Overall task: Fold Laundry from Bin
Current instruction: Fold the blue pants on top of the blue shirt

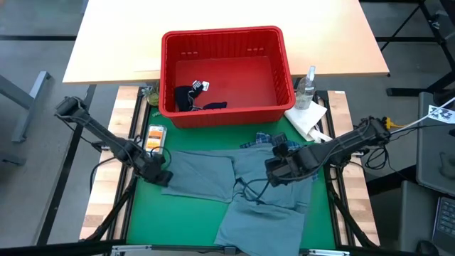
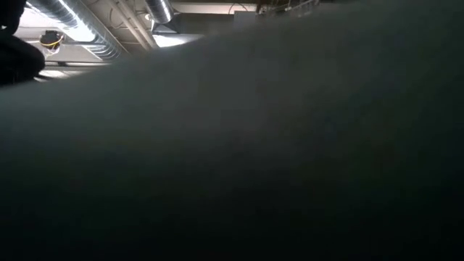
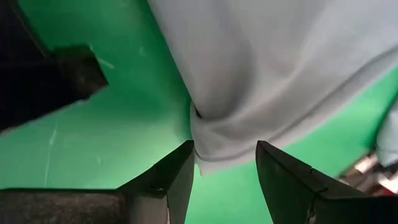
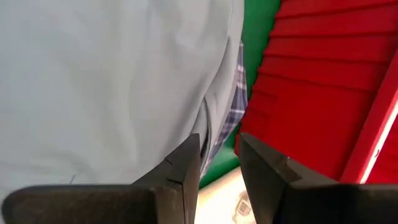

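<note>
The grey-blue garment (image 1: pixel 234 188) lies spread on the green mat (image 1: pixel 142 213), just in front of the red bin (image 1: pixel 226 75), with the plaid shirt (image 1: pixel 264 139) peeking out from under its far edge. A dark navy piece (image 1: pixel 190 97) is in the bin.

The left gripper (image 3: pixel 225 171) sits low at the garment's left edge, its 2 fingers apart with a bunched fold of cloth just ahead of them, not pinched. The right gripper (image 4: pixel 219 163) is over the garment's upper right part near the bin; its fingers (image 4: pixel 181 171) stand a little apart with nothing visibly between them.

The step in hand looks like taking hold of the edges for a fold. To do it well, the left gripper should push onto the bunched hem so both layers sit between the fingers before closing. The right should catch only the grey-blue cloth, not the plaid beneath. Both should then lift evenly to keep the fold line straight.
</note>
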Controlling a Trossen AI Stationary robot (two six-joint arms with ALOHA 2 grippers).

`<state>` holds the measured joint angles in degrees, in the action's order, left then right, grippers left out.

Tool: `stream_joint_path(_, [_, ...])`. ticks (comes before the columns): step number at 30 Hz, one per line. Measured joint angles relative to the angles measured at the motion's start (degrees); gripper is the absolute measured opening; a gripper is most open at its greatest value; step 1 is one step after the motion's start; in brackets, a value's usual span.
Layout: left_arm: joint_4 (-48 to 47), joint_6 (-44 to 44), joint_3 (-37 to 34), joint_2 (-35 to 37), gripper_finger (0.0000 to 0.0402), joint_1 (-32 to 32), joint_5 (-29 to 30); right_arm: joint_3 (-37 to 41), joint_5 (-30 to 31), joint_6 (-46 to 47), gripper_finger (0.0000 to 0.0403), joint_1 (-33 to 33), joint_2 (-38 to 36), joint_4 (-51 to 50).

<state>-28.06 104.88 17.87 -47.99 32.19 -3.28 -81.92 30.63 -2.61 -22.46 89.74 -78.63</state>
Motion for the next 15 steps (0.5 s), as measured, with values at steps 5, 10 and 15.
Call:
stream_joint_path(5, [0.9, 2.3, 0.0, -5.0, 0.0165, 0.6, 1.2, 0.1, -0.2, -0.2, 0.0111, -0.1, -0.3, 2.3])
stream_joint_path(10, [3.0, 2.8, 0.2, -8.5, 0.0165, 0.7, 3.5, 0.1, -0.2, -0.8, 0.0111, 0.0, -0.2, 4.1])
stream_joint_path(15, [4.4, 2.7, 0.2, -9.4, 0.0154, 0.9, 4.4, 0.1, -0.2, -0.9, 0.0111, 0.0, -0.1, 5.2])
